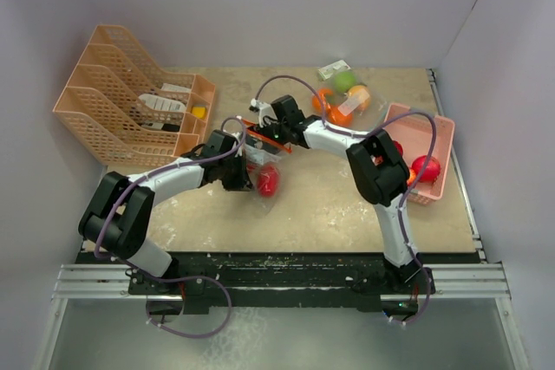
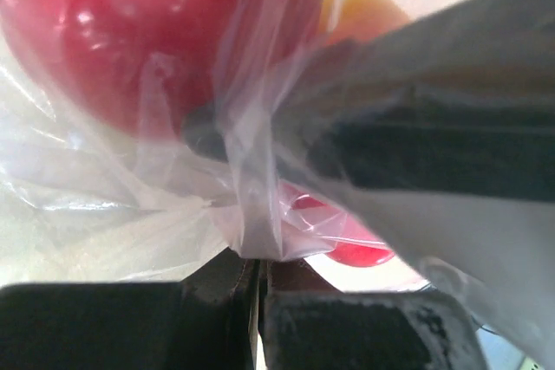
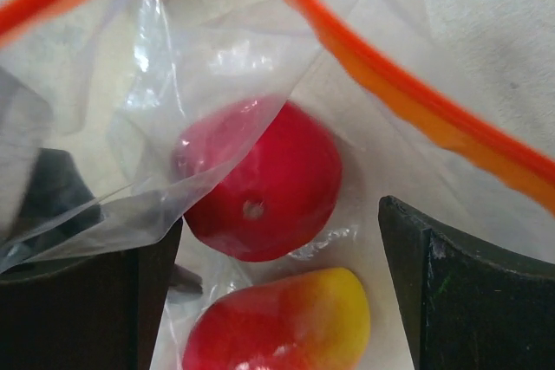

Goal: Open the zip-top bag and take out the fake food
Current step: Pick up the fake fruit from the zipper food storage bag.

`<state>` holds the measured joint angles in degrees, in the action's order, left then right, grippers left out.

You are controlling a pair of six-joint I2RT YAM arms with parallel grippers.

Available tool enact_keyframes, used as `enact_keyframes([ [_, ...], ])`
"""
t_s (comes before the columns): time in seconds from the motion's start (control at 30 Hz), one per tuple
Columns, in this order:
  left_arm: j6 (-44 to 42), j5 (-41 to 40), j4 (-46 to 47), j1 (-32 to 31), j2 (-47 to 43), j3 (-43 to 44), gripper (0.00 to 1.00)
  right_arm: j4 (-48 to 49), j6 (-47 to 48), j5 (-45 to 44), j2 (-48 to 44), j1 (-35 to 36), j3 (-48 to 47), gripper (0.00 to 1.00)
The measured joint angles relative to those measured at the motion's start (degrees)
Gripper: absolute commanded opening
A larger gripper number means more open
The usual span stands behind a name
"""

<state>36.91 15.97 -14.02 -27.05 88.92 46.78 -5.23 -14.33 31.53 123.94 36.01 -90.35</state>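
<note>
Two fingers of the left gripper pinch a fold of the bag. Right gripper stands spread at the bag's orange-rimmed mouth. Inside the bag, ahead of its fingers, lie a red apple and a red-yellow fruit. Farther right, red fruit sits in the basket.

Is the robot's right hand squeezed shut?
No, in the right wrist view the right gripper has its fingers spread wide apart, with the red apple showing between them.

Clear orange-zipped bag, mouth open, glossy red apple inside
</note>
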Motion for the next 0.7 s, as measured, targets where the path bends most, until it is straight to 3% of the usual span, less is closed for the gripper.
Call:
enact_keyframes([
  [0.43, 0.44, -0.81, -0.37, 0.00, -0.59, -0.07, 0.00, -2.78, 1.38, -5.57, 0.24, 0.74, 1.49, 0.63],
  [0.7, 0.46, -0.79, -0.17, 0.00, -1.05, -0.48, 0.00, -4.31, -1.40, -7.13, -7.32, -4.59, 8.35, 0.56],
])
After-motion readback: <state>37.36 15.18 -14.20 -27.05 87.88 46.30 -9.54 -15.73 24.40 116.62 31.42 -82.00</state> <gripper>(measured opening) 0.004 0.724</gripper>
